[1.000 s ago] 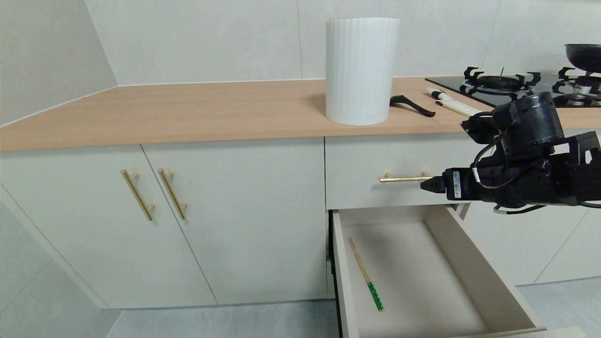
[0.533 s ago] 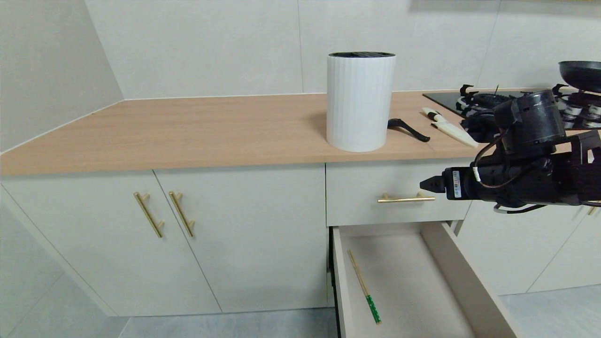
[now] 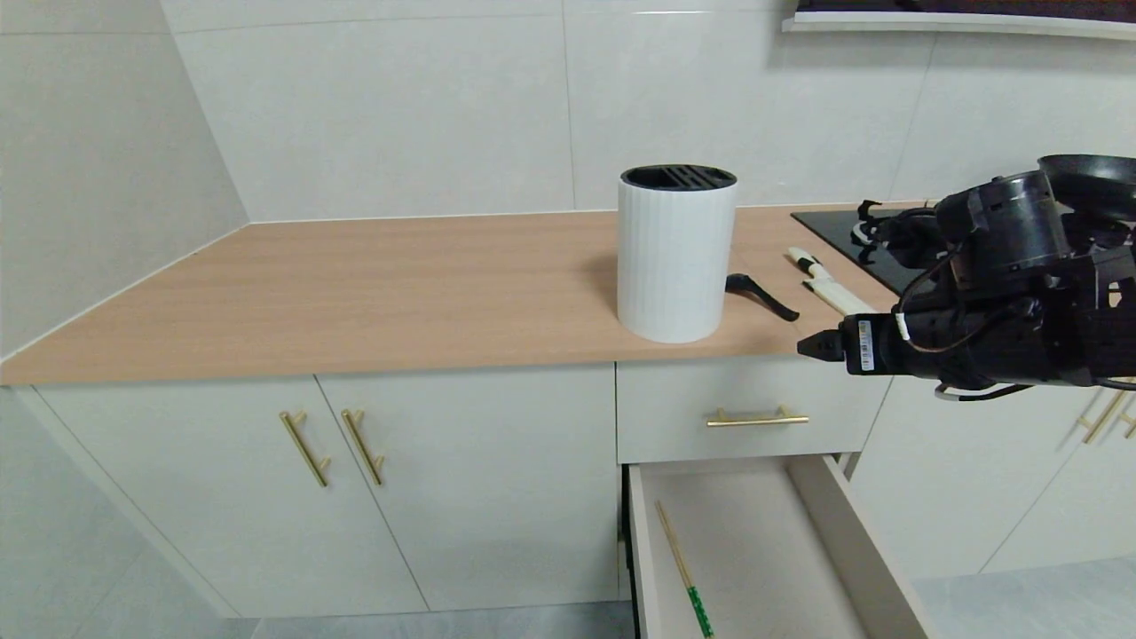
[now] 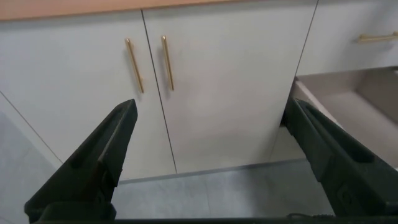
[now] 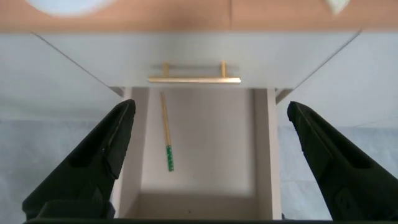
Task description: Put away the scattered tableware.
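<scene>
**Right gripper empty near the counter edge, above the open drawer**

The right gripper (image 5: 210,109) hangs with its fingers spread and nothing between them, level with the countertop (image 3: 399,284) edge. The open drawer (image 3: 635,532) lies below, and chopsticks (image 3: 683,568) already rest along its left wall, so it is evidently the storage spot. A black-handled utensil (image 3: 763,297) and a white knife (image 3: 825,284) lie beside the white knife block (image 3: 676,253), probably next to collect. The left gripper (image 4: 211,106), likewise spread and empty, faces the cabinet doors (image 4: 155,93), clear of the work.
</scene>
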Available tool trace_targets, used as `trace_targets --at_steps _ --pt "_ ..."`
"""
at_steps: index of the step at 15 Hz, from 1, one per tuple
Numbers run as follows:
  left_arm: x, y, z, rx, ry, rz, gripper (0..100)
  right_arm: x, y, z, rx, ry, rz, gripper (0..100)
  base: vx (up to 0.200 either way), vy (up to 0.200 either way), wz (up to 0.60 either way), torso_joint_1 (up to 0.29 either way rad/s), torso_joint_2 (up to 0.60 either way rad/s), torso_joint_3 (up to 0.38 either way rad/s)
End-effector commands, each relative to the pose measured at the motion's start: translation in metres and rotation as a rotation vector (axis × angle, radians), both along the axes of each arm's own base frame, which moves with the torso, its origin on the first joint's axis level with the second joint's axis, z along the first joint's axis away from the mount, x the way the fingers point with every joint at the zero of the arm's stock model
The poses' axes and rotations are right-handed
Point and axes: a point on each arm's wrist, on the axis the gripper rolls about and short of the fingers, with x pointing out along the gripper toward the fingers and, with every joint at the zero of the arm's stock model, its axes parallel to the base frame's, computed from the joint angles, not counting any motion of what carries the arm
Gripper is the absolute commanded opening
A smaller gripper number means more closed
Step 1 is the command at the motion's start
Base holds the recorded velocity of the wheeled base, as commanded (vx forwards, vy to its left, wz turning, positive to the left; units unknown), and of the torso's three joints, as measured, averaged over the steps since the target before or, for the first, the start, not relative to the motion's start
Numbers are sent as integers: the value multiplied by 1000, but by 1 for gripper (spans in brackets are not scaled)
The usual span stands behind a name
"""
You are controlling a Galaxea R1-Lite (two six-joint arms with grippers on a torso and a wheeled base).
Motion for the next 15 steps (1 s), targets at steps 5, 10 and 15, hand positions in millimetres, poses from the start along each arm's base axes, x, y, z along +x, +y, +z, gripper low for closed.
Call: trace_targets --at_steps 5,10,15 --pt "0 0 0 0 2 0 100 6 2 -6 -4 10 0 100 0 0 0 203 -462 -263" --pt "0 0 0 0 2 0 100 20 2 -12 8 -24 -12 100 0 0 0 35 -73 -38" --pt "0 0 0 0 2 0 100 84 -24 -2 22 -163 147 100 0 0 0 0 0 0"
